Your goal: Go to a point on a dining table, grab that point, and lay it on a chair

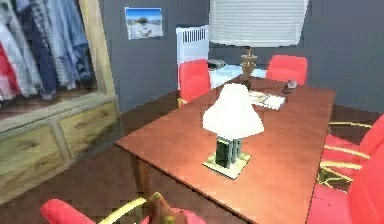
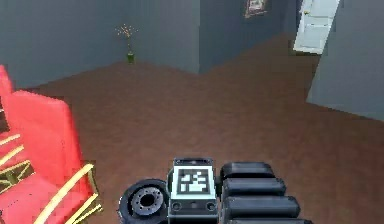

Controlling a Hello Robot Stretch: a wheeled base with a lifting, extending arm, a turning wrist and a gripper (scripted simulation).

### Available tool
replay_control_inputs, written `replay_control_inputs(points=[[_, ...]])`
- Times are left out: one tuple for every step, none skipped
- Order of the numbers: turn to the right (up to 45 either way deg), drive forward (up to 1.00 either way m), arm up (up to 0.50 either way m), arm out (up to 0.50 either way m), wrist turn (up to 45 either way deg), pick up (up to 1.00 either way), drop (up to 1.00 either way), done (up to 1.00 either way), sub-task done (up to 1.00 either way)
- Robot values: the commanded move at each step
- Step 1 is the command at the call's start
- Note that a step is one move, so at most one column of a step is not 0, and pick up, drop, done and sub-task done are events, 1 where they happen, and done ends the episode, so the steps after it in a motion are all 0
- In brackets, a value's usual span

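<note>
Bottom centre of the arm side view sits the gripper (image 2: pixel 148 203) (fingers indistinct, so I cannot tell whether it holds anything). A red chair (image 2: pixel 40 140) stands at left. The dining table (image 1: pixel 290 130) lies ahead, mid-frame in the forward view, not on the arm's side.

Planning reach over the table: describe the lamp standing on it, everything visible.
The lamp has a cream flared shade that looks like cloth. Under it is a short dark stem with a greenish part, on a pale square foot. It stands upright toward the near end of the reddish-brown dining table, roughly mid-width. Only the tabletop touches it.
</note>
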Motion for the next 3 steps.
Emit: replay_control_inputs(points=[[-45.0, 0.0, 0.0, 0.0, 0.0, 0.0, 0.0, 0.0, 0.0], [-9.0, 0.0, 0.0, 0.0, 0.0, 0.0, 0.0, 0.0, 0.0], [0.0, 0.0, 0.0, 0.22, 0.0, 0.0, 0.0, 0.0, 0.0]])
